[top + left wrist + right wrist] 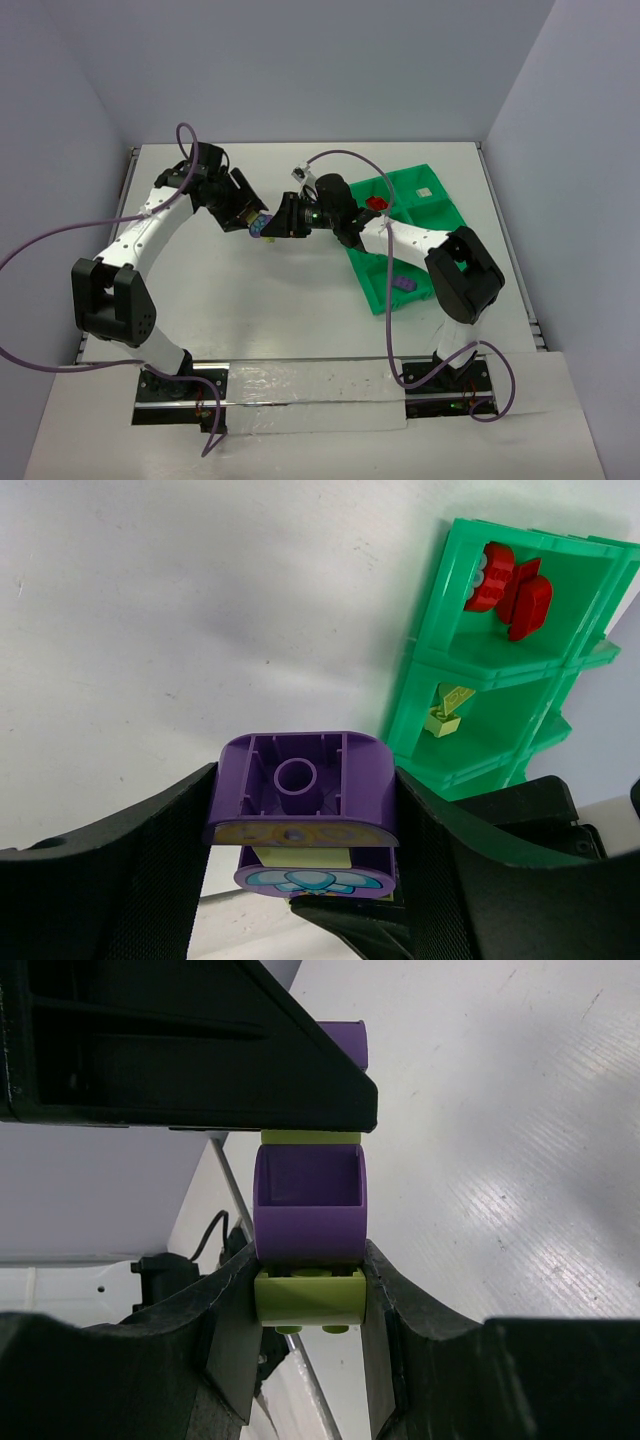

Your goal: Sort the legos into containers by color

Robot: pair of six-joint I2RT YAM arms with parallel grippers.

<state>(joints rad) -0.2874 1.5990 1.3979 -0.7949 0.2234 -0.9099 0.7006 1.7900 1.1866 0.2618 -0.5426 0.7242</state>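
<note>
purple curved brick [298, 780] is clamped in the left gripper [300, 815]. the right gripper [310, 1300] pinches a yellow-green brick [310, 1295] at the same stack's other end, above the middle of the white table [200, 300]. by the right edge, the green tray [432, 212] holds red bricks [376, 204] and a loose purple brick [402, 284].

The purple brick [297, 780] and the yellow-green brick [310, 1295] are smooth, shiny plastic. The green tray [480, 660] is glossy plastic too. The white table [150, 630] has a dull, finely scratched sheen.
</note>
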